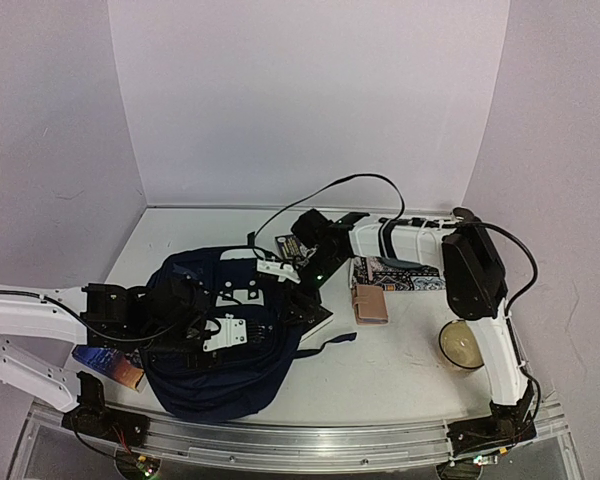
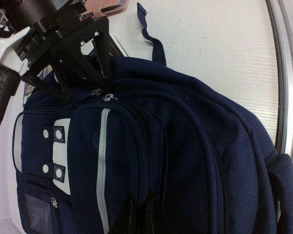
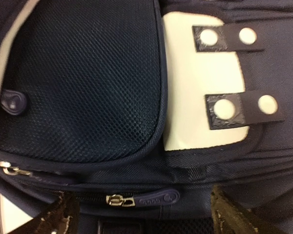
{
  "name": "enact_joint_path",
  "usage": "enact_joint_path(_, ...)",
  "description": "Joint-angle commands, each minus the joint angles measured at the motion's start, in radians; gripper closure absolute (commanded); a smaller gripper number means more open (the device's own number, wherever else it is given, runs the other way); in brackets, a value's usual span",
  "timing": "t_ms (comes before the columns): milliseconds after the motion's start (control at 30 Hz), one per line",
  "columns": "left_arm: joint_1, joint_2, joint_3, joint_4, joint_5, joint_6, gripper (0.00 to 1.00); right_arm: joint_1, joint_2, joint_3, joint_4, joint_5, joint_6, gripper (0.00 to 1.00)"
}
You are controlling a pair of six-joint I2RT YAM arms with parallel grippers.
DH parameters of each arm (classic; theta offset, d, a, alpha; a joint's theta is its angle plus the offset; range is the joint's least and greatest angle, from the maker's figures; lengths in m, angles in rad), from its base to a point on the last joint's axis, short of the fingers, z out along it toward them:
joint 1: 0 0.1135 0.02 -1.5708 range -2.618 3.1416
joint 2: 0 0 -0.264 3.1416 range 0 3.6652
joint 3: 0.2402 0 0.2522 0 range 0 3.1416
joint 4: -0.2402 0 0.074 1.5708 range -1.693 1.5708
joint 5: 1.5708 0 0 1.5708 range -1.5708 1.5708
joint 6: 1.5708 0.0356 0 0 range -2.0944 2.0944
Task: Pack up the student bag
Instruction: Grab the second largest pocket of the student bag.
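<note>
The student bag (image 1: pixel 215 355) lies flat at the front left of the table, dark navy with white patches (image 3: pixel 200 83) and a grey stripe (image 2: pixel 103 161). My left gripper (image 2: pixel 139 212) rests on the bag's middle and is shut on a fold of its fabric. My right gripper (image 3: pixel 144 208) stands open over the bag's right side. Its brown-padded fingers (image 3: pixel 58 217) stand either side of a navy zipper pull (image 3: pixel 158 198) without touching it. Above the pull sits a mesh pocket (image 3: pixel 83 83). The left wrist view shows the right gripper (image 2: pixel 83 78) above two metal zipper sliders (image 2: pixel 102 95).
A brown wallet-like case (image 1: pixel 370 303) and a patterned mat (image 1: pixel 405 273) lie right of the bag. A small round bowl (image 1: pixel 461 344) sits by the right arm. A book (image 1: pixel 110 365) lies under the left arm. The metal rail (image 1: pixel 300 440) runs along the front edge.
</note>
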Motion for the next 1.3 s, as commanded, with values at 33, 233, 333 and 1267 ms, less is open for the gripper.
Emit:
enact_joint_path(33,0.01,-0.021,0.05,0.0,-0.013,0.026,1.0,0.001,0.04,0.044,-0.051,-0.054,-0.062,0.04)
enact_joint_path(233,0.01,-0.024,0.054,0.0,-0.011,0.031,1.0,0.002,0.098,0.076,-0.096,-0.097,-0.073,0.06)
enact_joint_path(333,0.01,-0.023,0.053,0.0,-0.012,0.032,1.0,0.001,0.12,0.1,-0.135,-0.121,-0.08,0.14)
enact_joint_path(1267,0.011,0.028,0.071,-0.018,-0.113,-0.065,1.0,0.009,-0.153,-0.145,-0.168,-0.139,0.004,1.0)
